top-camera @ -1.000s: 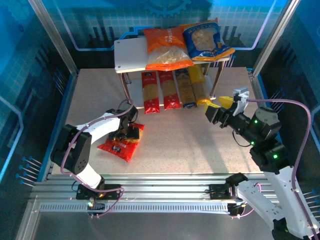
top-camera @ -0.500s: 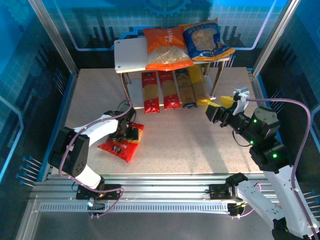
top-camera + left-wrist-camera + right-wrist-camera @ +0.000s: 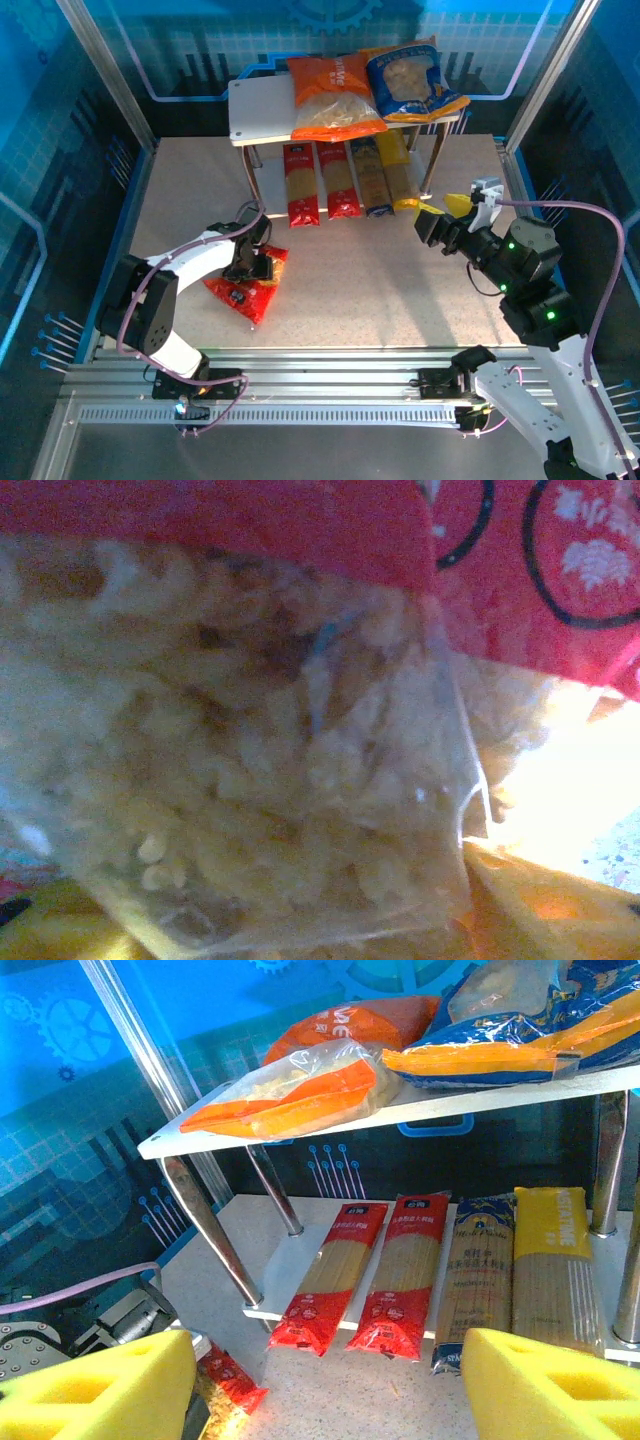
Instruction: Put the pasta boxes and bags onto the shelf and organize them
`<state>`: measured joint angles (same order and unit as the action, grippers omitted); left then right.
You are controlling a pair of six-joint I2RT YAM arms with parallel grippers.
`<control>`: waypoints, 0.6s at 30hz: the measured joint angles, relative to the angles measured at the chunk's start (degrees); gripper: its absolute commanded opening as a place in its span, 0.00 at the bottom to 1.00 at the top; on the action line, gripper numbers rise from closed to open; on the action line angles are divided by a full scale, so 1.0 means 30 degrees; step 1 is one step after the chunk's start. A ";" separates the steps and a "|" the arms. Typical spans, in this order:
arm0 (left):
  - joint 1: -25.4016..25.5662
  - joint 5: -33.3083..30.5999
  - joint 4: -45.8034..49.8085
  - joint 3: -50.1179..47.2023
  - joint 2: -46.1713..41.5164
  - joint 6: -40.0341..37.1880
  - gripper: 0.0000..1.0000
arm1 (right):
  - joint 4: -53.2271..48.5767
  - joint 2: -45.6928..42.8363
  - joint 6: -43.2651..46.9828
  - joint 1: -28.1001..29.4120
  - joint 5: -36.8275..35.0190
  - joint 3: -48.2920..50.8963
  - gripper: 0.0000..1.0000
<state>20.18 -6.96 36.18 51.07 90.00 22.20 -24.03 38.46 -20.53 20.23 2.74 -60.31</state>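
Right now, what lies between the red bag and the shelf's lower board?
Bare speckled tabletop, seen in the top external view. The left claw sits on the red bag itself, short of the shelf.

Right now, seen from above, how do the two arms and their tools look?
Both the left arm and the right arm have white shells with black joints. Thin lilac cables loop along each. Small green lights glow on the right one. The left tool is black; the right tool is black with yellow foam pads.
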 measured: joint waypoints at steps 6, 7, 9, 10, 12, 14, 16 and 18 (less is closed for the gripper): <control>-0.0036 0.0168 0.0452 0.0466 0.0197 0.0051 0.36 | 0.0000 0.0000 0.0007 0.0000 -0.0306 0.0000 0.72; -0.0036 0.0197 0.0525 0.0503 0.0182 0.0029 0.34 | 0.0007 0.0000 0.0007 0.0000 -0.0313 0.0007 0.72; -0.0036 0.0204 0.0561 0.0517 0.0153 -0.0007 0.00 | 0.0000 0.0007 0.0000 0.0000 -0.0357 0.0007 0.72; -0.0036 0.0204 0.0568 0.0517 0.0124 -0.0007 0.00 | 0.0000 0.0007 0.0000 0.0000 -0.0372 0.0007 0.72; -0.0036 0.0204 0.0590 0.0510 0.0015 -0.0015 0.00 | 0.0000 0.0022 0.0000 0.0000 -0.0393 0.0007 0.72; -0.0036 0.0248 0.0554 0.0357 -0.0255 -0.0036 0.00 | 0.0000 0.0044 0.0000 0.0000 -0.0423 0.0007 0.72; -0.0073 0.0372 0.0495 0.0131 -0.0627 -0.0044 0.00 | 0.0007 0.0044 0.0000 0.0000 -0.0423 0.0058 0.72; -0.0087 0.0634 0.0488 -0.0124 -0.1049 -0.0051 0.00 | 0.0007 0.0044 0.0000 0.0000 -0.0423 0.0131 0.72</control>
<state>19.92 -5.06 37.65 50.70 86.85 22.04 -24.01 38.59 -20.53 20.23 1.48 -59.92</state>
